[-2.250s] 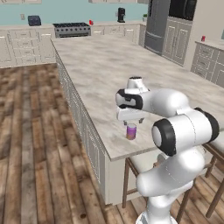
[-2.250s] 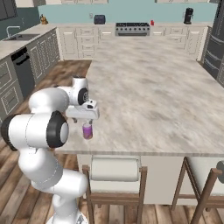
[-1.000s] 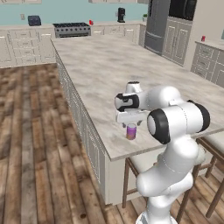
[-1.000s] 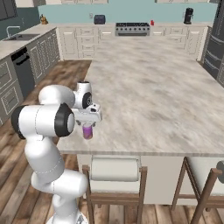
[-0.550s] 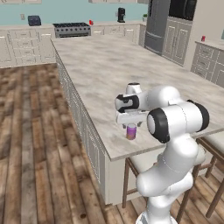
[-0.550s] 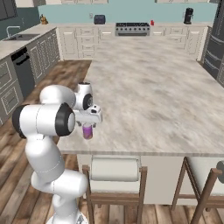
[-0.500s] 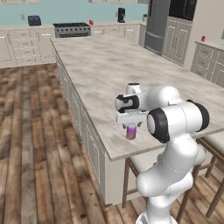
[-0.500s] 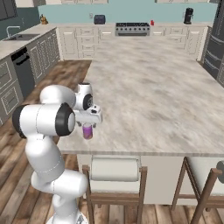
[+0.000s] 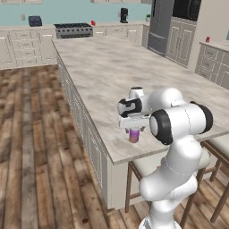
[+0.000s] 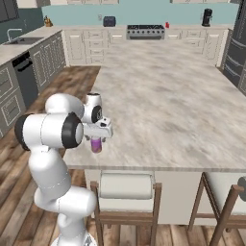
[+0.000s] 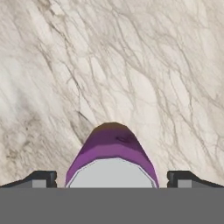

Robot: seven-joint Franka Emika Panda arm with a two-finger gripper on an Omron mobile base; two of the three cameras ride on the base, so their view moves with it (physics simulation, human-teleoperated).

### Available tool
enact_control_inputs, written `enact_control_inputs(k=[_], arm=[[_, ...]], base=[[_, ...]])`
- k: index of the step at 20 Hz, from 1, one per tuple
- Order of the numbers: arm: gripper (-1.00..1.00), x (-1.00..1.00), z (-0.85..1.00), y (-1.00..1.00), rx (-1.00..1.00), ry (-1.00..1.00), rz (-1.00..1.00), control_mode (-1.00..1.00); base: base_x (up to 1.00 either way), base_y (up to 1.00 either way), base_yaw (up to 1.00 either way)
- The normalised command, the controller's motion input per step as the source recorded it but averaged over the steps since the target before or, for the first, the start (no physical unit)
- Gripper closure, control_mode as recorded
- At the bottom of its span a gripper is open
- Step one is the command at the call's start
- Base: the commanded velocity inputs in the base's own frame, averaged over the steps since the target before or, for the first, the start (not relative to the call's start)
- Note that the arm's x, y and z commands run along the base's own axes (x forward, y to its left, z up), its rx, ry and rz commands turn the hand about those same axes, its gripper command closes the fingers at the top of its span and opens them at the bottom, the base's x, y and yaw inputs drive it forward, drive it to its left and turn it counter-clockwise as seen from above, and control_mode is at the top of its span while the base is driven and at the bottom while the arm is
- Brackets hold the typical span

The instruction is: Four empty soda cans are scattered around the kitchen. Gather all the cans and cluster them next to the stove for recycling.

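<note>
Purple soda can (image 9: 134,135) with a pale top stands upright on the beige marbled island counter (image 9: 112,67), close to the counter's near edge, just right of centre in the left base view and left of centre in the right base view (image 10: 96,144). The gripper (image 9: 133,126) hangs directly over it, pointing down, with the white arm folded beside it. In the hand view the can's purple shoulder and pale lid (image 11: 112,164) sit at bottom centre, and the two dark fingertips (image 11: 41,178) stand wide apart, one on each side of the can, with a gap showing between each tip and the can's side; the jaws are spread and grip nothing. The stove (image 9: 73,30) sits against the back wall, in the upper left of the left base view and at top centre of the right base view (image 10: 145,31), well apart from the purple can. A red can (image 9: 93,23) stands on the back counter just right of the stove in both base views. Another red can (image 9: 208,39) stands on the side counter at the right edge of the left base view.
</note>
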Motion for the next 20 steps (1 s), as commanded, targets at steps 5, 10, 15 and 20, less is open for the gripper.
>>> enact_control_inputs(k=[5, 10, 15, 20], arm=[[-1.0, 0.0, -0.1, 0.0, 0.0, 0.01, -0.03, -1.0], [-1.0, -0.02, -0.09, 0.0, 0.0, 0.01, -0.04, -1.0], [1.0, -0.17, -0.05, 0.0, 0.0, 0.0, -0.05, -1.0], [1.0, -0.17, 0.0, 0.0, 0.0, 0.0, -0.04, -1.0]], base=[[0.0, 0.0, 0.0], [0.0, 0.0, 0.0], [0.0, 0.0, 0.0], [0.0, 0.0, 0.0]])
